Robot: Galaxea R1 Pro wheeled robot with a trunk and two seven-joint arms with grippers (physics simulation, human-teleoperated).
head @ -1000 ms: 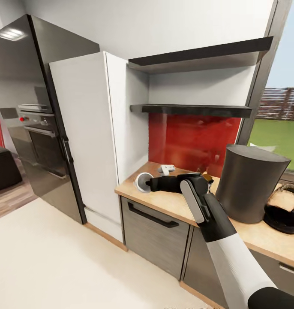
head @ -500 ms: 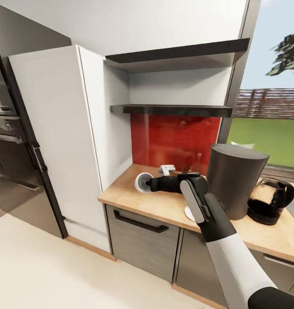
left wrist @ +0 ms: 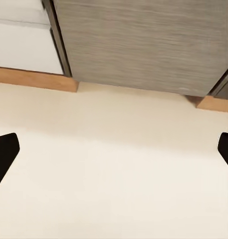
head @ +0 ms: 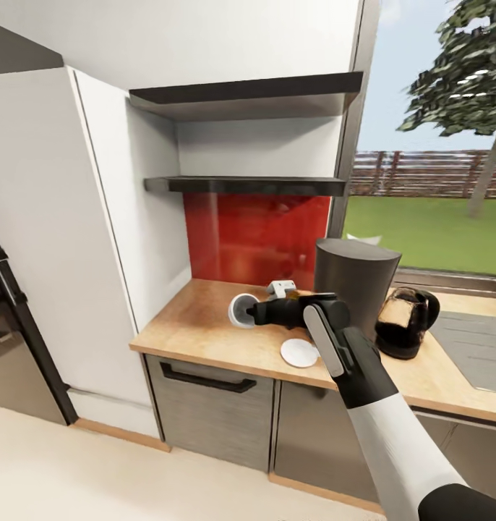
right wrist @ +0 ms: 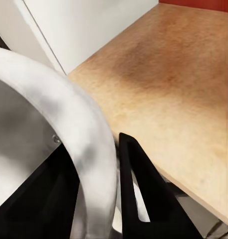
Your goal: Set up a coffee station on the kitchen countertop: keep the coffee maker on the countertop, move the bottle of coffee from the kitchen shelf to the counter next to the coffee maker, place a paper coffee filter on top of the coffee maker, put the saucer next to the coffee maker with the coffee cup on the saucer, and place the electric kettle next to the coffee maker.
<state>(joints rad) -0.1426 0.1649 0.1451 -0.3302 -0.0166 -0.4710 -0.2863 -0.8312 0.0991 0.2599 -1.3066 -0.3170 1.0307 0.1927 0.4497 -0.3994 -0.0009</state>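
The right claw point(head: 249, 312) pinches the white cup point(head: 241, 310) by its rim above the worktop point(head: 204, 340). The saucer point(head: 299, 353) lies just below and beside it, near the coffee maker point(head: 354, 282). The left claw point(left wrist: 114, 154) is spread above the floor point(left wrist: 114, 164).

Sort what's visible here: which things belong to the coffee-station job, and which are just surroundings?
Job: coffee cup held in right gripper; saucer; coffee maker; electric kettle; kitchen countertop; kitchen shelf.

Surroundings: red backsplash; window; drawer handle.

The wood countertop point(head: 204, 329) is carrying the coffee maker point(head: 353, 286), the kettle point(head: 405, 322) just beside it, and the saucer point(head: 298, 353) lying flat near the front edge. A steel sink point(head: 479, 347) is sitting inset.
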